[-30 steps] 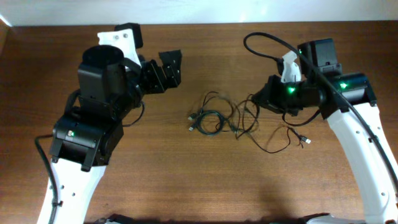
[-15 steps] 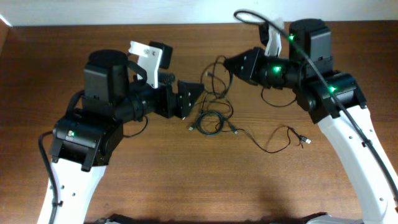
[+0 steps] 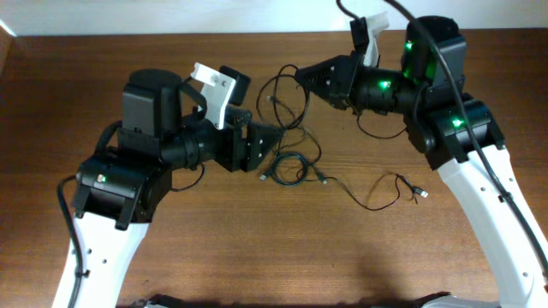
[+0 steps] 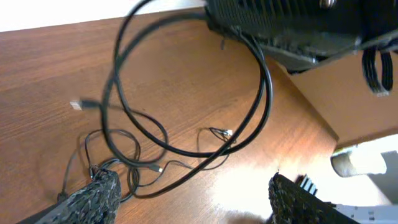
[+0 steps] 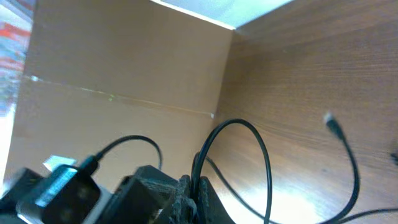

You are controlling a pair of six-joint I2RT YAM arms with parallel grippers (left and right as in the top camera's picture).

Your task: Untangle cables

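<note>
- Right fingers (image 5: 186, 196) clenched on a raised loop of the cables (image 3: 291, 168).
- Left fingers (image 4: 102, 193) spread, empty; best pin the rest on the tabletop (image 3: 257, 248), then draw apart slowly.

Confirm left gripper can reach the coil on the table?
Likely yes: left gripper is open high above the coil, nothing between; right gripper pinches a cable loop farther back.

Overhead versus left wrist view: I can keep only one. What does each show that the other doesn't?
Only the overhead shows the whole left arm and right arm, plus the far plug end of the separate strand. Only the left wrist shows, close up, the left gripper, fingers wide apart. Both show the lifted cable loop hanging from the shut right gripper and the coil on the table.
</note>
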